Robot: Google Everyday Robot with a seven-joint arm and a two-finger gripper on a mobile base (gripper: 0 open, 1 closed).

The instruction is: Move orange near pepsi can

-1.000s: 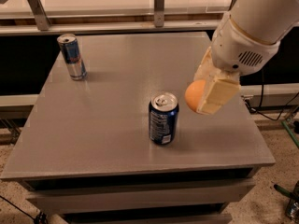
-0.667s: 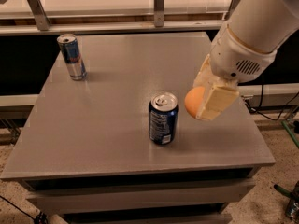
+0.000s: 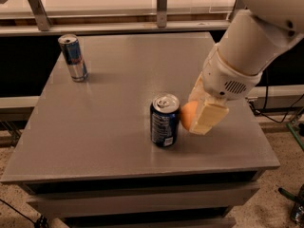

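Observation:
The pepsi can (image 3: 164, 121), dark blue with a silver top, stands upright near the front middle of the grey table (image 3: 118, 103). The orange (image 3: 187, 115) is just to the right of the can, very close to it, partly hidden by the gripper. My gripper (image 3: 199, 114) reaches down from the upper right and is shut on the orange, with a cream finger (image 3: 209, 118) covering its right side. I cannot tell whether the orange rests on the table or hangs just above it.
A slim silver-and-blue can (image 3: 72, 57) stands upright at the table's back left. A railing with metal posts (image 3: 162, 6) runs behind the table. The table's right edge (image 3: 259, 127) is close to the gripper. Cables lie on the floor at right.
My gripper has carried the orange left and down toward the pepsi can; the gap between orange and can has nearly closed. The pepsi can has shifted slightly left; the slim can has stayed put.

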